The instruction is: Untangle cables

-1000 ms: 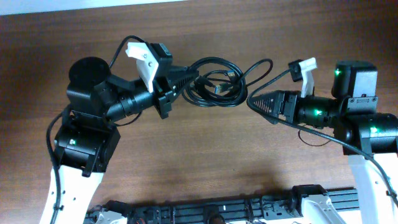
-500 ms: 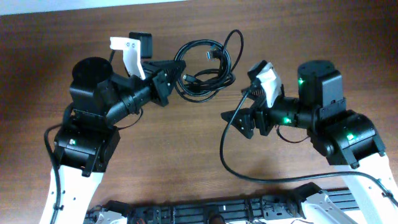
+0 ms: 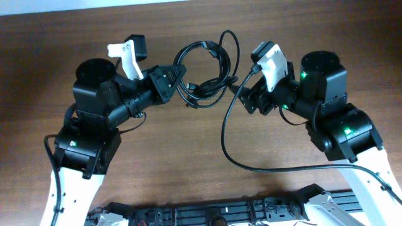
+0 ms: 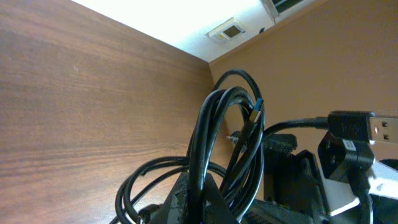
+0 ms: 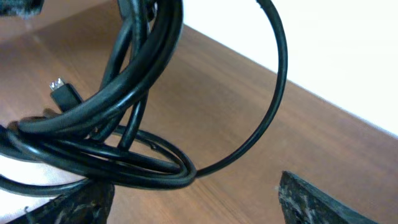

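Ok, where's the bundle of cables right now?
In the overhead view the cables are over the far middle of the table, pinched in the left hand, with the open right hand just to their right.

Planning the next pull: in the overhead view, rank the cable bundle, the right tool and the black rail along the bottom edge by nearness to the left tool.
1. Cable bundle, clamped in the left tool.
2. Right tool, just past the bundle, on the right.
3. Black rail, far off at the bottom edge.
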Robot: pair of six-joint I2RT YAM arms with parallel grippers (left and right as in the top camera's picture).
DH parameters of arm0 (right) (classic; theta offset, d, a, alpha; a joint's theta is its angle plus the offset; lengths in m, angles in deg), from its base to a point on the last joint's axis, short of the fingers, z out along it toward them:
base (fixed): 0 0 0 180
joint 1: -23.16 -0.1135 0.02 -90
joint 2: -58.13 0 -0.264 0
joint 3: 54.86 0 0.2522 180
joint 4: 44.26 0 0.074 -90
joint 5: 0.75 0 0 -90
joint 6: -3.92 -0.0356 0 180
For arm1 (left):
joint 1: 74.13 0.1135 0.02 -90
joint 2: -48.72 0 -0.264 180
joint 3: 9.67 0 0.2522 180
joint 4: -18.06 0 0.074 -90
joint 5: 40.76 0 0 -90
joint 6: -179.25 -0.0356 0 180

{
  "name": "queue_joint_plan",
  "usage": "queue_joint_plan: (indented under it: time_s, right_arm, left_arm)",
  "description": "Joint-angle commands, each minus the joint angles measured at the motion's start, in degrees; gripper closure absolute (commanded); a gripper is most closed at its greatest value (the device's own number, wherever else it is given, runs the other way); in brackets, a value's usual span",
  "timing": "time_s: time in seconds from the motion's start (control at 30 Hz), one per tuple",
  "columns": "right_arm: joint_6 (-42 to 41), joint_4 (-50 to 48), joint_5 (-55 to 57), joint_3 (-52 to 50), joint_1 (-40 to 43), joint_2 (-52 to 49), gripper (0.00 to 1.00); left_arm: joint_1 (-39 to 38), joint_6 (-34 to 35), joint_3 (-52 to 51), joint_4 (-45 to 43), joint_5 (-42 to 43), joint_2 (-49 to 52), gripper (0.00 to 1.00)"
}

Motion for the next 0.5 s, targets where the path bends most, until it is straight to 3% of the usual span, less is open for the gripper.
queue_joint_plan:
  time_s: [0.0,0.17,0.27,0.33,0.4,0.47]
  right_arm:
    - [1.3,-1.8,1.3,0.9,-0.3,-0.4,0.45]
    - [1.2,-2.9,-1.1,0.9,-0.3,-2.0,0.45]
    - [1.2,-4.2,-2.1,0.9,-0.3,-3.6,0.34]
    - [1.2,-5.4,-2.2,0.9,-0.3,-4.5,0.34]
    - [0.8,-7.2,-2.4,0.9,-0.3,-5.0,0.39]
    - [0.8,-8.6,-3.5,0.9,-0.3,-5.0,0.65]
  left_arm:
    - [0.1,6.3,0.9,-0.7,1.8,-1.6,1.00]
    - [0.1,10.9,0.9,-2.7,2.2,-1.6,1.00]
    - [0.1,13.4,0.9,-2.8,3.8,-1.6,1.00]
    - [0.1,13.4,0.9,-3.0,5.3,-1.6,1.00]
    - [0.1,13.4,0.9,-3.1,6.5,-1.6,1.00]
    - [0.1,13.8,0.9,-3.1,7.2,-1.6,1.00]
